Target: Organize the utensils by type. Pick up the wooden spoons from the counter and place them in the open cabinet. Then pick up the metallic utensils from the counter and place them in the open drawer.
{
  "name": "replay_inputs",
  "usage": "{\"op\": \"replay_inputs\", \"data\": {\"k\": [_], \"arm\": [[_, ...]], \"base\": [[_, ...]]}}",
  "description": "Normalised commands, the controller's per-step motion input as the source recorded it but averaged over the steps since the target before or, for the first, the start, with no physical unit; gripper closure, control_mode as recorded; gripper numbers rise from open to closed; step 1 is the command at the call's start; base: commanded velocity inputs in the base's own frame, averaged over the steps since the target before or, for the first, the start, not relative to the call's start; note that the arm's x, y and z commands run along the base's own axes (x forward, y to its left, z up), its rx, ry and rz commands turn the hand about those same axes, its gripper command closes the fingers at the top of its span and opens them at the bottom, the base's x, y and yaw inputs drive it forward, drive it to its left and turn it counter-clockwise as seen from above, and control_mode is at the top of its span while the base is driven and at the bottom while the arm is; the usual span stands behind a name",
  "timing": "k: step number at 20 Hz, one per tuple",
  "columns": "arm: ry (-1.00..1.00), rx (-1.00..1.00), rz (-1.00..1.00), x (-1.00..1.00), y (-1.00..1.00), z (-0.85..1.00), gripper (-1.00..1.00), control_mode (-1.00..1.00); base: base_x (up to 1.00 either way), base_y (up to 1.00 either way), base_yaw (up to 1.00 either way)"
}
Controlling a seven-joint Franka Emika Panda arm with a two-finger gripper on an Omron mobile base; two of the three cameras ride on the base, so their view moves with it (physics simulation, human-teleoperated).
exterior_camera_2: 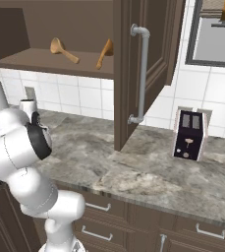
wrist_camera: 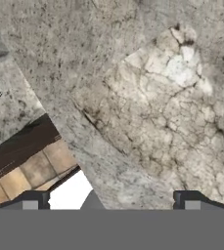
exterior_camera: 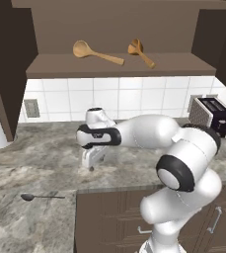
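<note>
1. Both wooden spoons [exterior_camera: 95, 53] [exterior_camera: 141, 53] lie on the shelf of the open cabinet [exterior_camera: 119, 65], one toward its left, one near the middle, apart from each other. By my reading the first half of the task is done.
2. What's left is the metal. A thin dark utensil [exterior_camera: 41, 196] lies flat on the tabletop [exterior_camera: 45, 153], close to its front edge at the left. The slim orange one I cannot pick out, and the drawer is hard to place from here.
3. The gripper [exterior_camera: 93, 165] hangs well above the tabletop, mid-depth, pointing down, well apart from the dark utensil. Its fingers [wrist_camera: 30, 204] stand spread as wide as they go, with nothing between them but bare stone.
4. The left base view gives the dark utensil and the whole shelf. The right base view gives the cabinet door [exterior_camera_2: 143, 64] swung open with its long handle, and a toaster [exterior_camera_2: 190, 134] at the back of the tabletop. The hand view adds a tabletop edge with what may be tiled floor below.
</note>
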Motion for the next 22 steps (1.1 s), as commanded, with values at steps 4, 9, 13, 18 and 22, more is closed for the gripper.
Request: {"op": "replay_inputs", "data": {"k": [4, 9, 13, 18, 22], "arm": [[0.04, 0.00, 0.10, -0.03, 0.26, -0.20, -1.00, -1.00], [-0.03, 0.01, 0.05, -0.03, 0.27, -0.19, -1.00, -1.00], [-0.03, 0.02, 0.06, 0.00, 0.35, -0.12, -1.00, -1.00], [-0.10, 0.00, 0.06, 0.00, 0.35, -0.18, -1.00, -1.00], [-0.03, 0.00, 0.08, 0.00, 0.36, -0.07, -1.00, -1.00]], "base": [[0.00, 0.00, 0.00], [0.00, 0.00, 0.00], [0.00, 0.00, 0.00], [0.00, 0.00, 0.00], [0.00, 0.00, 0.00]]}}
